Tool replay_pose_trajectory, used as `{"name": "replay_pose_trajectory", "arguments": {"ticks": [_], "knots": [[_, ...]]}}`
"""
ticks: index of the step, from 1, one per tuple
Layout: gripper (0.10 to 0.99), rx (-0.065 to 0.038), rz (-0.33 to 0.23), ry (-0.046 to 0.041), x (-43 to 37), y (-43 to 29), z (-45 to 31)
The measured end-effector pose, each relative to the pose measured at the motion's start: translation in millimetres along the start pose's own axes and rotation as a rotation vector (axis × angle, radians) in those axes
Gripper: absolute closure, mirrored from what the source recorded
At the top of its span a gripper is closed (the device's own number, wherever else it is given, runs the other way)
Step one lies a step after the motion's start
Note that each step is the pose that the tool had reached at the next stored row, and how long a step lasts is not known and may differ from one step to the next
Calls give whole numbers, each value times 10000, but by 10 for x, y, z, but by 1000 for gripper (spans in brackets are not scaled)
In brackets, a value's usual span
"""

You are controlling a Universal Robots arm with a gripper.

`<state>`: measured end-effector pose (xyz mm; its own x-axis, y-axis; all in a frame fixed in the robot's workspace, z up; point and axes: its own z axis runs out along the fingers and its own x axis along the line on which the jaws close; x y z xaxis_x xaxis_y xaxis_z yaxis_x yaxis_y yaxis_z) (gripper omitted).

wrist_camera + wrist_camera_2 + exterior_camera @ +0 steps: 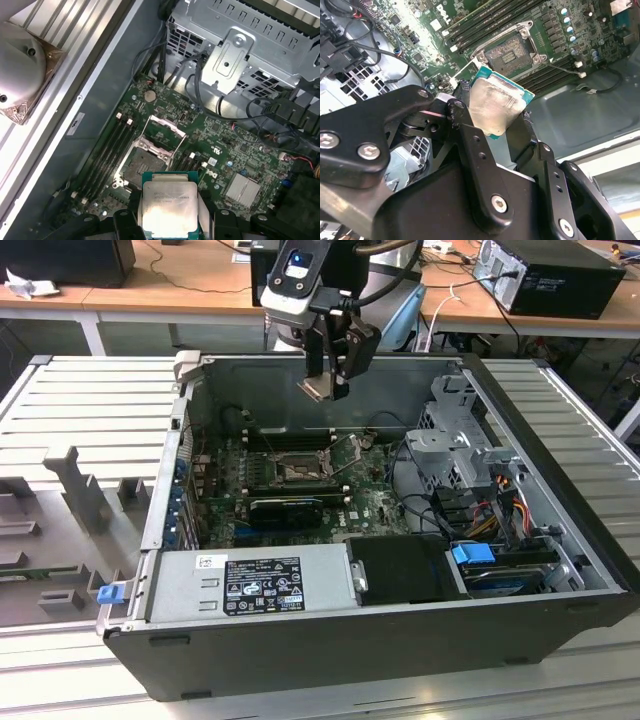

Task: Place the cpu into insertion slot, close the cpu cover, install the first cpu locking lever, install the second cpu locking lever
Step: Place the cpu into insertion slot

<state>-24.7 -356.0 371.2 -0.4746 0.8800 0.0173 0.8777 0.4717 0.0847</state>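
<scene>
My gripper (330, 385) hangs above the open computer case, shut on the cpu (317, 390), a flat silver-faced square chip. In both wrist views the cpu (495, 107) (170, 207) sits clamped between the two black fingers (465, 120). Below it on the green motherboard, the insertion slot (142, 165) (512, 52) (297, 472) lies uncovered with its dark centre showing. The cpu cover (167, 125), a silver frame with a square window, is flipped up beside the slot. A thin metal locking lever (565, 68) sticks out next to the slot.
Long black memory slots (107, 150) run beside the slot. A black card (285, 510) lies across the board. A metal drive cage (455, 440) with cables stands at the exterior view's right, and a power supply (250, 580) lies along the case's near wall.
</scene>
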Motion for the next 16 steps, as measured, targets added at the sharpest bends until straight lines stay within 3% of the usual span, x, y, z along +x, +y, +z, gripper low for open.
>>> {"name": "replay_pose_trajectory", "arguments": {"ticks": [16], "knots": [[553, -8, 988, -103, 0, 0, 1]]}}
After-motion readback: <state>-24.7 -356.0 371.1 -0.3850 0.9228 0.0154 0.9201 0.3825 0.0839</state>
